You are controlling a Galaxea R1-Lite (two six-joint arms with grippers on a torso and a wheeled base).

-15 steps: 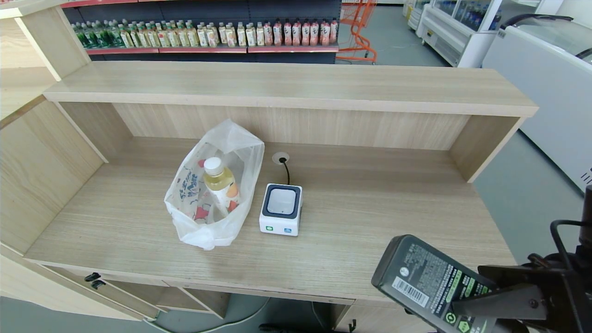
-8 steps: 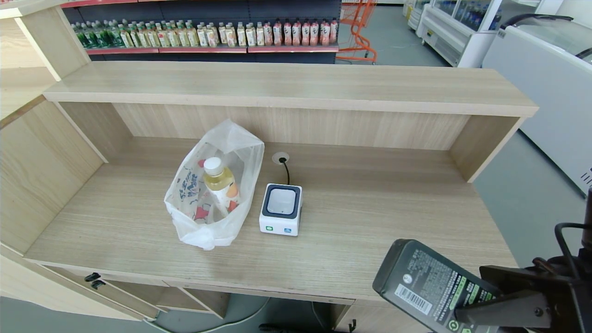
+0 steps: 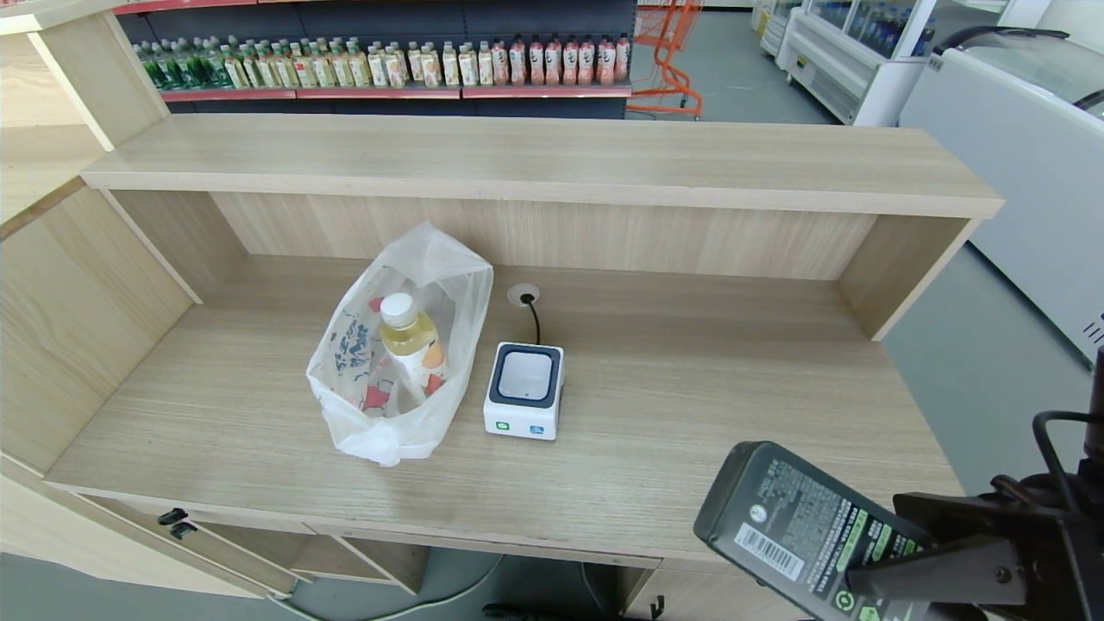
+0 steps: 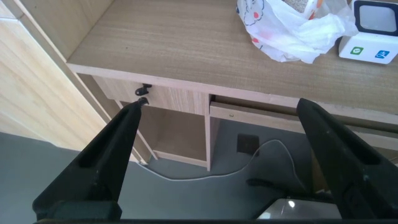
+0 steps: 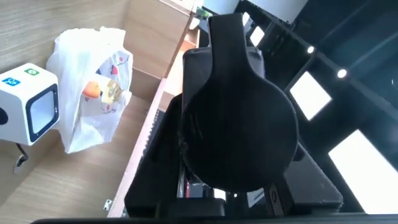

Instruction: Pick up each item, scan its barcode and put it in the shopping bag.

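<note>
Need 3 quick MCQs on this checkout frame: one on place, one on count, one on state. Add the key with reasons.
1. Where does the scanner stand?
A. on the counter, beside the shopping bag, on the bag's right as the robot sees it
B. inside the shopping bag
C. on the upper ledge

2. How many bottles show inside the shopping bag?
A. none
B. one
C. three

3. What state is the right tool in?
A. open and empty
B. shut on the dark pack
C. open, resting on the scanner

Key:
1 A, the white box sits on the counter next to the bag's right side.
2 B, a single white-capped bottle stands in the bag.
3 B, a finger presses on the pack, which hangs over the counter's front edge.
</note>
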